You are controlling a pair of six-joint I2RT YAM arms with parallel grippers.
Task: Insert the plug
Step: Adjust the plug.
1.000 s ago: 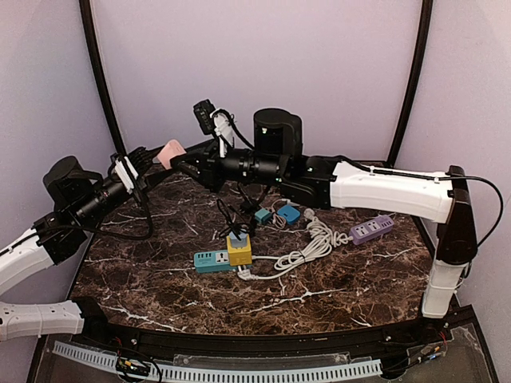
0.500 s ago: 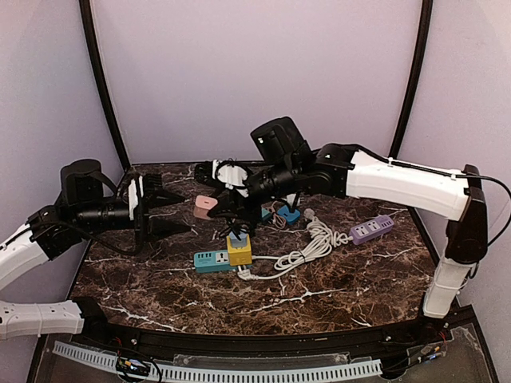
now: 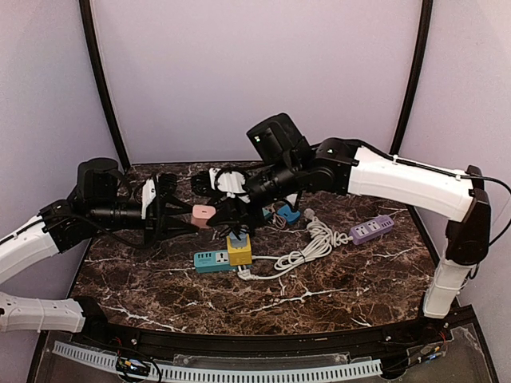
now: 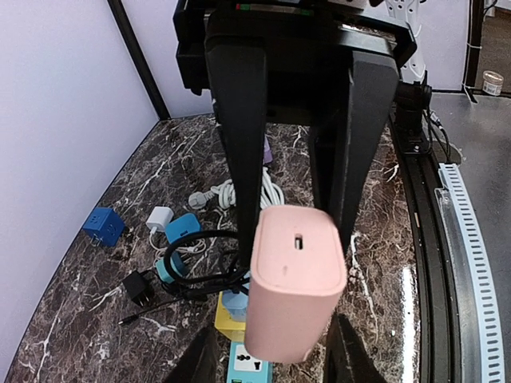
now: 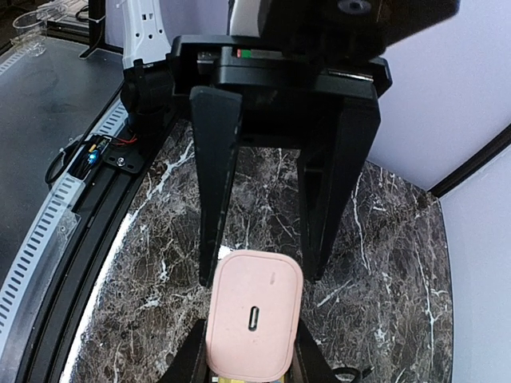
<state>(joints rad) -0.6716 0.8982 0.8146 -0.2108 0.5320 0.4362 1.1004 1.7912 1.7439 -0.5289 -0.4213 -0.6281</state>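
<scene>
Moved in from the left edge, left gripper [image 4: 271, 355] now spread wide around pink charger [image 3: 203, 213], pinched aloft by right gripper [image 5: 251, 351], left of centre toward far edge, above power strip [image 3: 214, 258]. Risk: twisting or dropping during handover if released early.

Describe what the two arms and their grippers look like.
Left arm and right arm: white shells, black joints and motor housings. A black cable runs along the right arm. Left gripper and right gripper: two long black tapered fingers, white wrist parts.
</scene>
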